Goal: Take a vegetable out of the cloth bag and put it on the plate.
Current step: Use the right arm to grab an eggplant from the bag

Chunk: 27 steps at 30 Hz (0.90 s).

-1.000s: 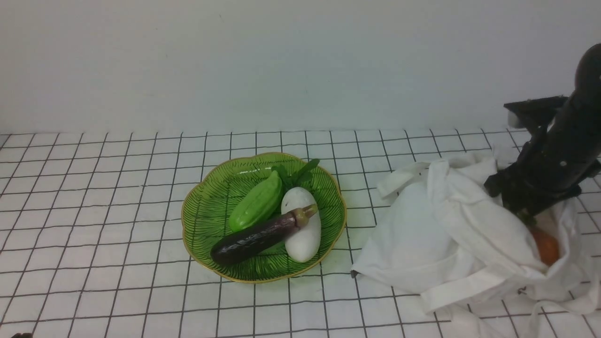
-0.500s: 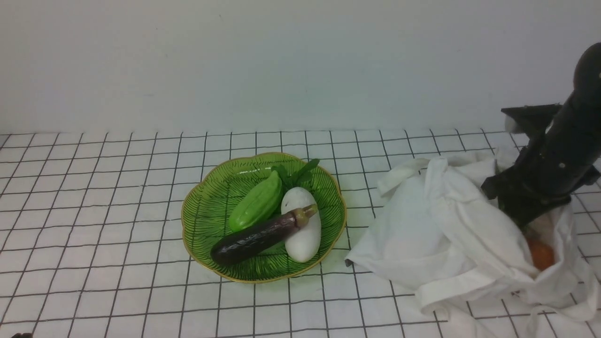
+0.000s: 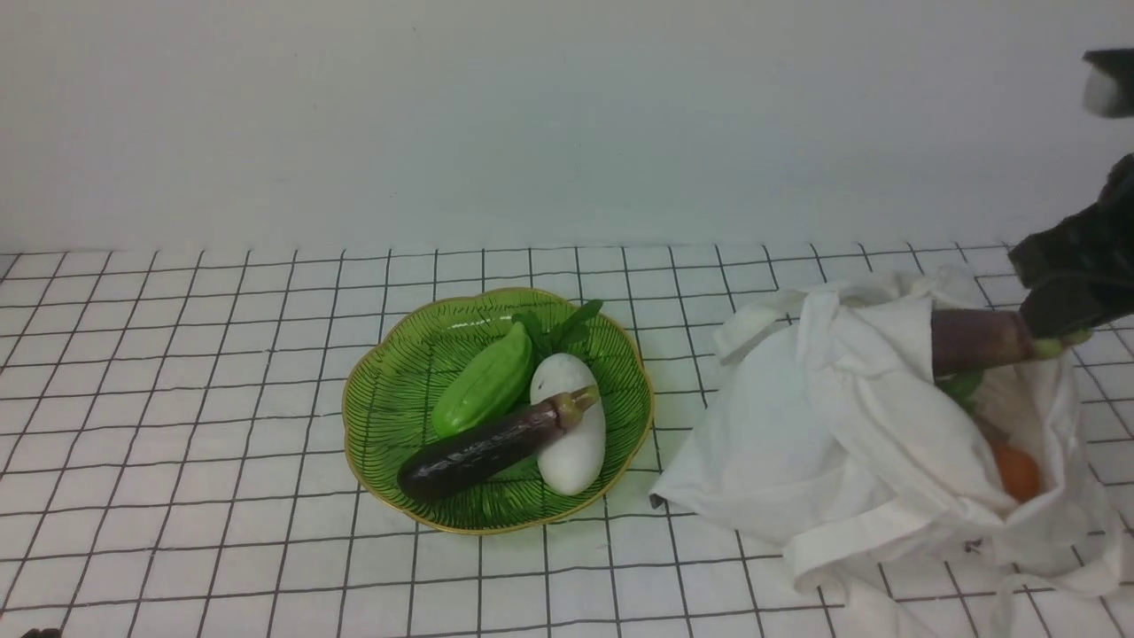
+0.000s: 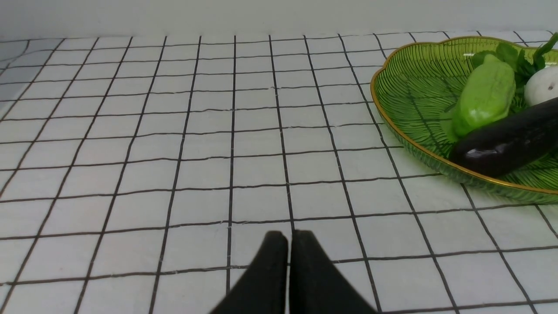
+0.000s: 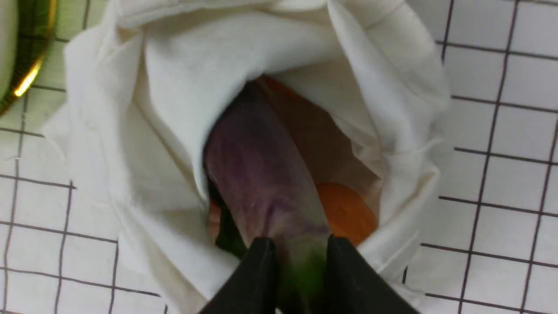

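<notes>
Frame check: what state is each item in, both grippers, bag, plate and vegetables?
Cloth bag: slumped, mouth open.
Short eggplant: clamped at its stem end, raised, far end inside the bag mouth.
Right gripper: shut on the short eggplant.
Orange vegetable: lying inside the bag.
Plate: loaded with long eggplant, green vegetable, white vegetable.
Left gripper: shut, empty.

R gripper [image 5: 296, 250]: was deep in cloth bag [image 3: 797, 416] mouth, now raised up and to right, jaws narrowed onto stem end of vegetable [image 3: 974, 341]. Vegetable: prev. hidden, now partly out of bag, near-horizontal. Bag rim lifted w/ it; round orange one [image 3: 1016, 471] more exposed.
</notes>
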### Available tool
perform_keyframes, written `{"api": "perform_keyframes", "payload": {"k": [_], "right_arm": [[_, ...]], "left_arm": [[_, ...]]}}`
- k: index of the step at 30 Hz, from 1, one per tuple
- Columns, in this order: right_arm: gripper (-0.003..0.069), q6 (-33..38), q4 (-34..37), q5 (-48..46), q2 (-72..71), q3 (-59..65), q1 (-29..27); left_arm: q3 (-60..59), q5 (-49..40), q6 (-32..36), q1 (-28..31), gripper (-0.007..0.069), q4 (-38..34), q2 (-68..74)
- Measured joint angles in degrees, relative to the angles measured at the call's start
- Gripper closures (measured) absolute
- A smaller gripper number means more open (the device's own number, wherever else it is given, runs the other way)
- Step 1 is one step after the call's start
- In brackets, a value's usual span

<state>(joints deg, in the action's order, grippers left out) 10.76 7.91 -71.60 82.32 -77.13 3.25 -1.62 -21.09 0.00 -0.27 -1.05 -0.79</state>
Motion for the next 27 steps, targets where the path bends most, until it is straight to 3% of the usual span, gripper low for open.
{"api": "perform_keyframes", "payload": {"k": [10,27], "right_arm": [[0.0540,-0.07,-0.18,-0.69,-4.40,0.00,0.00],[0.0552,3.71,5.72,0.79,7.45,6.18,0.92]], "left_arm": [[0.00,0.00,0.30,0.00,0.0632,0.00,0.00],[0.00,0.00,0.00,0.00,0.0632,0.00,0.00]]}}
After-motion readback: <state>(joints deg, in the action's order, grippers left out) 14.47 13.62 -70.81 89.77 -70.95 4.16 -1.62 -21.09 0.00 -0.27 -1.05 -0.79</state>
